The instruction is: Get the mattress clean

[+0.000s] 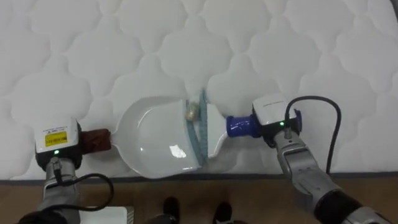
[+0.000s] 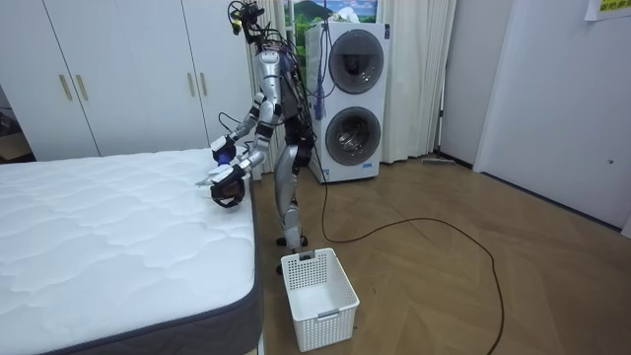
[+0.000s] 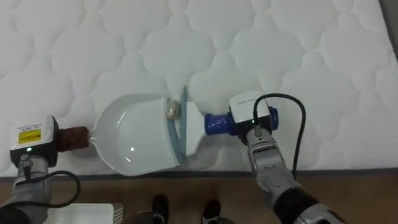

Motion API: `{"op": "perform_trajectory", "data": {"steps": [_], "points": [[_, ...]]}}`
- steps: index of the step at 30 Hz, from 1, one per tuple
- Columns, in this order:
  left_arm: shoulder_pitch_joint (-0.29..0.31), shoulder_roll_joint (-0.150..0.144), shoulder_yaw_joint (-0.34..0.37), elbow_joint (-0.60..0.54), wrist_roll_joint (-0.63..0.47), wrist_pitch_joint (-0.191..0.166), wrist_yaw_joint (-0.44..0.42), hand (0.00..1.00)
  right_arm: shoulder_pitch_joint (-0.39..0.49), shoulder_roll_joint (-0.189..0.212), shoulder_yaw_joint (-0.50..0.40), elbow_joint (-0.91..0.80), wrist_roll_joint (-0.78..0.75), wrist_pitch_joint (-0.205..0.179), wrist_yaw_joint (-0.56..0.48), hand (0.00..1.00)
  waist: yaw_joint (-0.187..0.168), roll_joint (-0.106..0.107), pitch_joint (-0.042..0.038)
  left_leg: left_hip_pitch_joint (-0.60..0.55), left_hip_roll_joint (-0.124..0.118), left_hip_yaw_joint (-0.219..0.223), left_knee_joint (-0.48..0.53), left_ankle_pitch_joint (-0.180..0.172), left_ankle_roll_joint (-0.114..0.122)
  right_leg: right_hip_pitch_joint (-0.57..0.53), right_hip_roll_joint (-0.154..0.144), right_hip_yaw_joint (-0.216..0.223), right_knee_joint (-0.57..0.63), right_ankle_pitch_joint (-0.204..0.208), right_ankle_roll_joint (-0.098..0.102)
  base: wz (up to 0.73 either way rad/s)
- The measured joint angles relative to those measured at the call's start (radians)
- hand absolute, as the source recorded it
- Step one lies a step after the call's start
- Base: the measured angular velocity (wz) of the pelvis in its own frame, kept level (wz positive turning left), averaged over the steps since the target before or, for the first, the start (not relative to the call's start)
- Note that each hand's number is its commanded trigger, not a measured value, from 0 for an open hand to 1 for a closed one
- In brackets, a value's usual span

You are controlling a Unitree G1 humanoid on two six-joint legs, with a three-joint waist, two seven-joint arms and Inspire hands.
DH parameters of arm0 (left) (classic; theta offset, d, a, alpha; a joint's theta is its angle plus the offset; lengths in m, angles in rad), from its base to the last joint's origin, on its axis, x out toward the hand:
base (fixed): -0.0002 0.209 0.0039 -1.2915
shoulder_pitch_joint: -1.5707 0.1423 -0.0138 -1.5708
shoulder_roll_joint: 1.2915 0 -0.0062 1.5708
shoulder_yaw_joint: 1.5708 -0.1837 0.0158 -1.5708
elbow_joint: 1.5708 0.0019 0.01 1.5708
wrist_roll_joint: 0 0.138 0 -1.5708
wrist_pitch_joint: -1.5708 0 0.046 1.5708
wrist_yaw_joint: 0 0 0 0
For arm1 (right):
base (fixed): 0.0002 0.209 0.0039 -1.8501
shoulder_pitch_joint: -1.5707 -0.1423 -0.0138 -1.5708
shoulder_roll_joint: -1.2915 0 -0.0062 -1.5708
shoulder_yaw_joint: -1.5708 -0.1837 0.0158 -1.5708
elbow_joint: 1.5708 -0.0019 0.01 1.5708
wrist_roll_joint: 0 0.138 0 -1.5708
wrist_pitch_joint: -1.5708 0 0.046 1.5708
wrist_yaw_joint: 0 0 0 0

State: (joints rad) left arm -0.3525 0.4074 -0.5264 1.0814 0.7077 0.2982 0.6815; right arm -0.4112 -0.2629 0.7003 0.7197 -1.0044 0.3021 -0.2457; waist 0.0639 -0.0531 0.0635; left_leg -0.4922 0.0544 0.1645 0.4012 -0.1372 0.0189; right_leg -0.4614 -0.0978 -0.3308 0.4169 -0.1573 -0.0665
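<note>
- Left hand grips dustpan by its brown handle, lower left; right hand grips brush by its blue handle.
- Scrap at dustpan lip: light, likely to roll on the soft bed.

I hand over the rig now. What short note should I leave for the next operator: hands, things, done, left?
Left hand: shut on the brown handle of the dustpan, which lies on the mattress near its edge.
Right hand: shut on the blue handle of the brush; bristles at the dustpan's mouth.
A small pale scrap sits at that mouth, beside the bristles.
Done: scrap brought to the dustpan.
Left: push it fully in, then probably empty into the basket on the floor.
</note>
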Motion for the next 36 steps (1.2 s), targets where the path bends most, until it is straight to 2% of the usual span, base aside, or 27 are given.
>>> {"op": "perform_trajectory", "data": {"steps": [4, 8, 17, 21, 26, 30, 33, 36], "points": [[0.0, -0.002, -0.001, 0.0, -0.008, 0.0, -0.01, 1.0, 0.0, 0.009, 0.009, -0.001, 0.029, 0.0, 0.026, 1.0, -0.002, 0.0, 0.0, 0.0, -0.005, 0.0, -0.009, 0.002, 0.002, -0.004, -0.004, 0.0, 0.0, -0.002, 0.003, 0.0], [-0.002, -0.002, -0.007, 0.0, -0.028, -0.001, -0.017, 1.0, 0.0, -0.003, 0.022, -0.025, 0.056, -0.002, 0.05, 1.0, -0.007, 0.0, -0.0001, -0.001, -0.015, 0.003, -0.023, 0.006, 0.006, -0.015, -0.008, 0.004, 0.006, -0.005, 0.008, 0.0], [-0.002, -0.002, -0.009, 0.012, -0.049, -0.009, -0.034, 1.0, -0.001, 0.001, 0.03, -0.059, 0.063, -0.004, 0.098, 1.0, -0.015, -0.002, -0.0006, -0.001, -0.016, 0.011, -0.025, 0.008, 0.009, -0.021, -0.021, 0.007, 0.019, -0.01, 0.011, 0.0], [-0.001, -0.002, -0.002, 0.03, -0.05, -0.013, -0.044, 1.0, 0.002, 0.015, 0.03, -0.093, 0.063, -0.002, 0.131, 1.0, -0.035, -0.003, -0.0008, -0.001, -0.016, 0.011, -0.022, 0.009, 0.012, -0.021, -0.023, 0.009, 0.021, -0.01, 0.011, 0.0], [-0.001, -0.002, -0.002, 0.035, -0.058, -0.02, -0.047, 1.0, 0.001, 0.034, 0.034, -0.111, 0.063, -0.003, 0.155, 1.0, -0.037, -0.003, -0.001, -0.001, -0.016, 0.011, -0.022, 0.009, 0.012, -0.021, -0.023, 0.01, 0.022, -0.01, 0.011, 0.0], [-0.002, -0.01, -0.009, 0.038, -0.076, -0.039, -0.046, 1.0, 0.001, 0.048, 0.103, -0.111, 0.062, -0.037, 0.167, 1.0, -0.036, -0.003, -0.0009, -0.002, -0.017, 0.013, -0.023, 0.009, 0.012, -0.028, -0.025, 0.015, 0.033, -0.013, 0.013, 0.0], [-0.002, -0.011, -0.009, 0.038, -0.078, -0.041, -0.046, 1.0, 0.001, 0.08, 0.106, -0.111, 0.062, -0.059, 0.175, 1.0, -0.036, -0.004, -0.0005, -0.002, -0.017, 0.014, -0.022, 0.009, 0.012, -0.03, -0.026, 0.019, 0.036, -0.015, 0.013, 0.0], [0.0, -0.012, -0.01, 0.038, -0.087, -0.043, -0.046, 1.0, 0.001, 0.081, 0.108, -0.111, 0.062, -0.071, 0.175, 1.0, -0.036, -0.009, -0.0015, -0.001, -0.02, 0.014, -0.021, 0.01, 0.012, -0.031, -0.029, 0.021, 0.04, -0.018, 0.015, 0.0]]}}
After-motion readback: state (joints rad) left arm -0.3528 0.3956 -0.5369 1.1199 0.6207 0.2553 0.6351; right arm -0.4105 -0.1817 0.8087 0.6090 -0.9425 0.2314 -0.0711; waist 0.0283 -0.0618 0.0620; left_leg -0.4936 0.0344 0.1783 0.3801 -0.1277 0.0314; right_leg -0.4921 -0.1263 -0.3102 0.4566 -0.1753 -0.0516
